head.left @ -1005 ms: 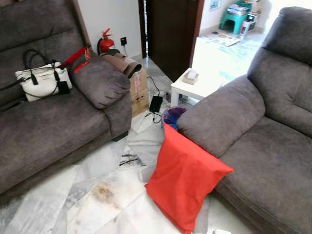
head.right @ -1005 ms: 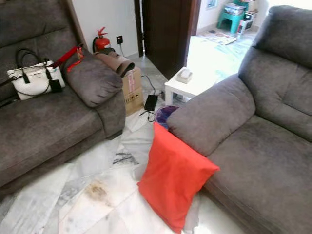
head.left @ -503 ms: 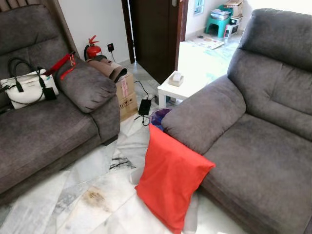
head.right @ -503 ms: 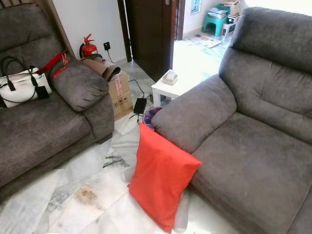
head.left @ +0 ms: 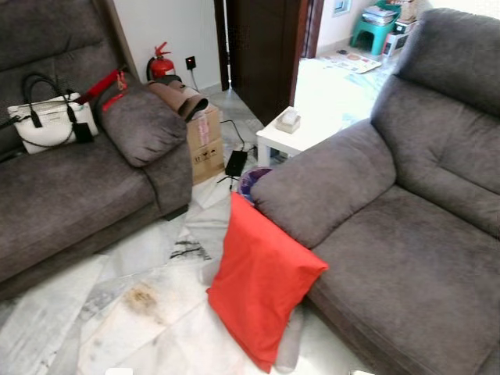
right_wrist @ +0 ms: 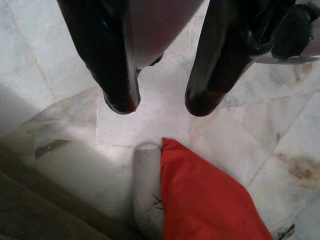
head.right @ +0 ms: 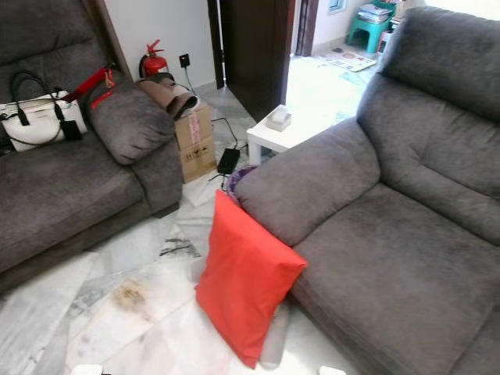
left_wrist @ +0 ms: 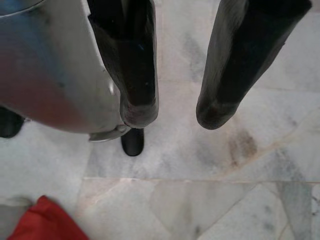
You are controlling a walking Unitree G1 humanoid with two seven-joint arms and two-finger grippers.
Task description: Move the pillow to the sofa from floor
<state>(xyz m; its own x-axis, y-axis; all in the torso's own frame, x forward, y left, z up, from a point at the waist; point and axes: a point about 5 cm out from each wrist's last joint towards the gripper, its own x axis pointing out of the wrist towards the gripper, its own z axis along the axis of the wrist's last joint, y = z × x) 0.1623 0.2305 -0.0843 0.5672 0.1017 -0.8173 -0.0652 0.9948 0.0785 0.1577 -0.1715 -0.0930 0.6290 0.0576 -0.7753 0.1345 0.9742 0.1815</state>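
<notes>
No writing could be read, and the label on the brown cardboard box (head.left: 205,142) beside the left sofa was too small to make out. The plain red-orange square fabric pillow (head.left: 262,278) stood on the white marble floor (head.left: 148,312) on one corner, leaning against the front of the grey fabric sofa (head.left: 406,234) below its armrest, its top corner up by the armrest and its bottom corner on the tiles. The left hand (left_wrist: 172,112) and the right hand (right_wrist: 157,102) each hung over the floor with black fingers apart and nothing between them, the pillow's corner lying near the right one.

Red pillow (head.left: 262,285), grey sofa (head.left: 406,234), white-veined floor (head.left: 148,312)
</notes>
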